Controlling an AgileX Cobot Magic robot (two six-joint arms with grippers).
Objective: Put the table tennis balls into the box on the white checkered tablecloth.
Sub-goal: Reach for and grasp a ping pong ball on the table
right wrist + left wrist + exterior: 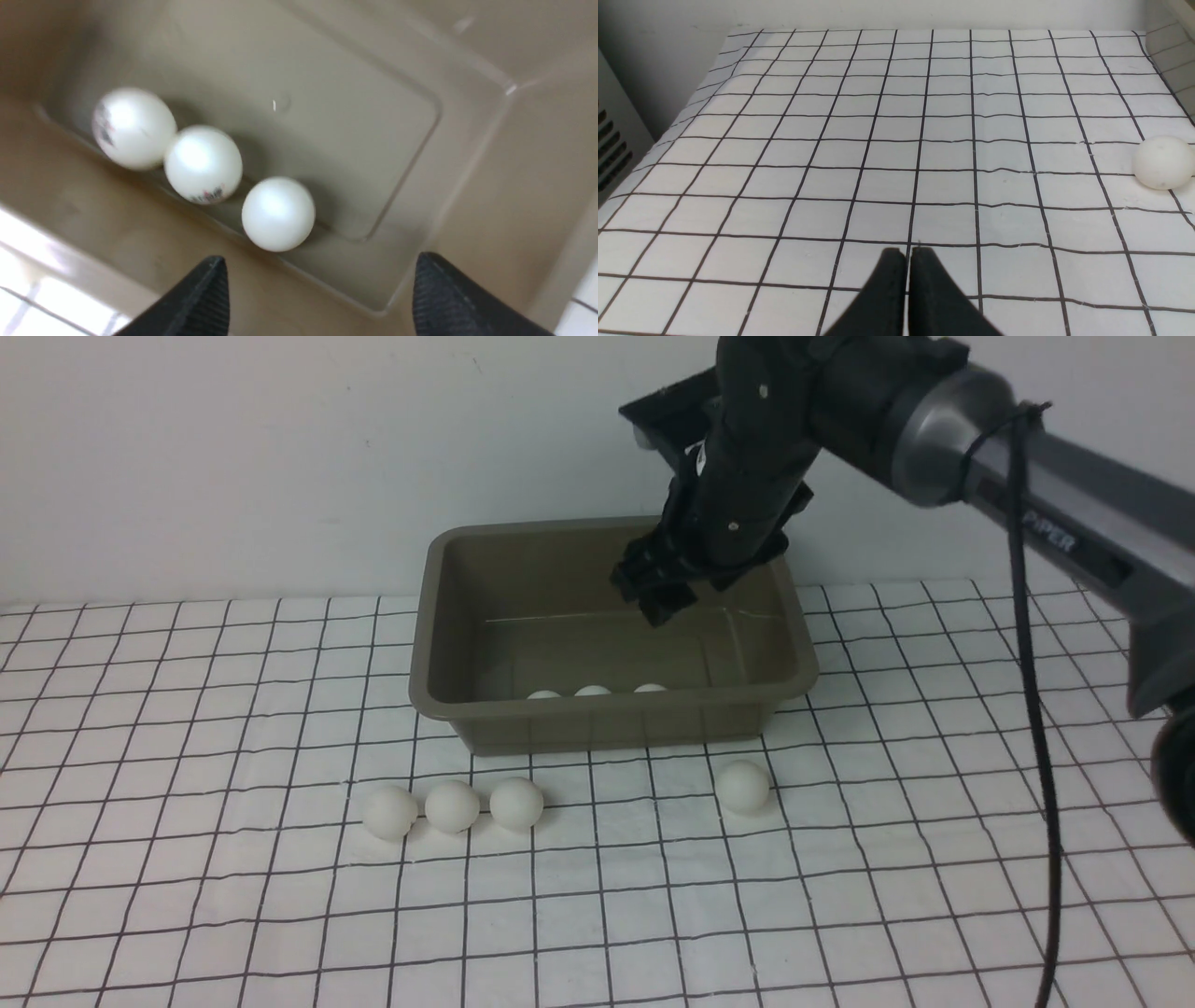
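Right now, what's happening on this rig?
The right gripper hangs over the box, jaws wide open and empty. Three table tennis balls lie inside along its near wall. Four more sit on the white checkered tablecloth in front of the box: three in a tight row, one apart to the right. The left gripper is shut and empty, over the cloth.

This looks like a robotics lab test station. A white grid-lined cloth (187, 896) is spread flat against a bare pale wall (233, 457). A black and grey robot arm (1083, 513) carries a strapped cable (1024, 663), and a grey vented casing (616, 140) stands beside the cloth.
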